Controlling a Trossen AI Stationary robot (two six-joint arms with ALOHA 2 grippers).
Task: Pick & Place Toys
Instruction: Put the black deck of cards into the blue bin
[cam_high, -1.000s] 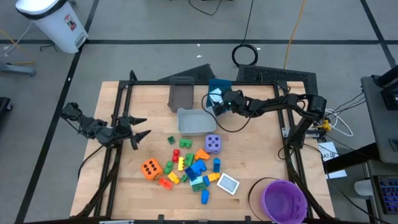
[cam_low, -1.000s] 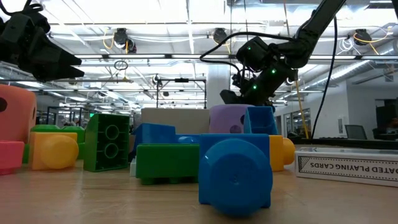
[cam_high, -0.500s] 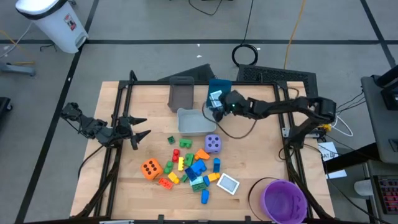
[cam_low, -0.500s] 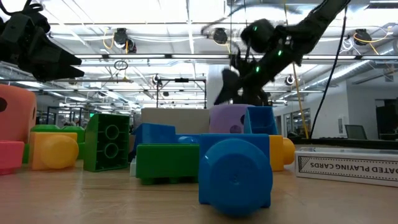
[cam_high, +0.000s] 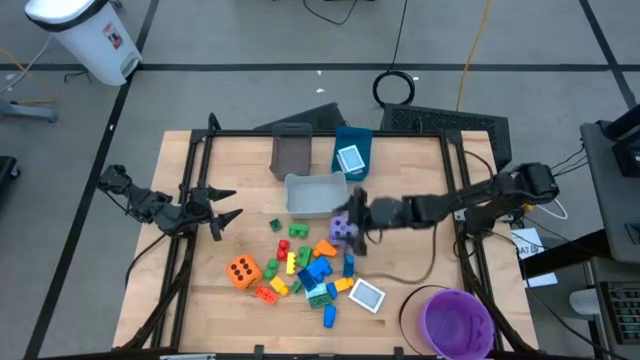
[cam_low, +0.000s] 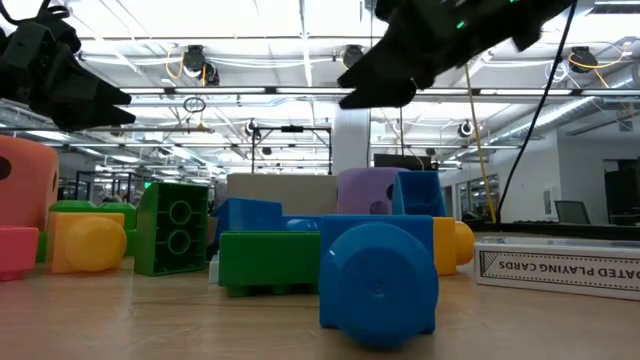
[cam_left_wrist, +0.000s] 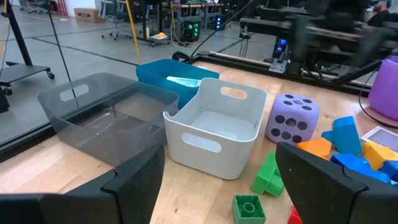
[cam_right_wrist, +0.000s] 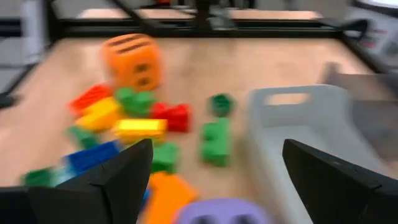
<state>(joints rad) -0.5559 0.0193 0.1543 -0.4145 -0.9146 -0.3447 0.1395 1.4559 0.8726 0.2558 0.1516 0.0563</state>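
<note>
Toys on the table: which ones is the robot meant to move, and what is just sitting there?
For the job:
- orange die
- purple die
- pile of small bricks
- white-teal tile

Just sitting there:
- purple bowl
- white bin
- grey bin
- blue bin

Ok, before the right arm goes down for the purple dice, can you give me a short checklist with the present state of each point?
1. Right gripper open and empty: ok.
2. Right gripper above the purple dice: ok.
3. Purple dice free on top: ok.
4. White bin empty: ok.
5. Left gripper away from the pile, at the table's left side: ok.
6. Fingers clear of the orange brick beside the dice: cannot tell.
</note>
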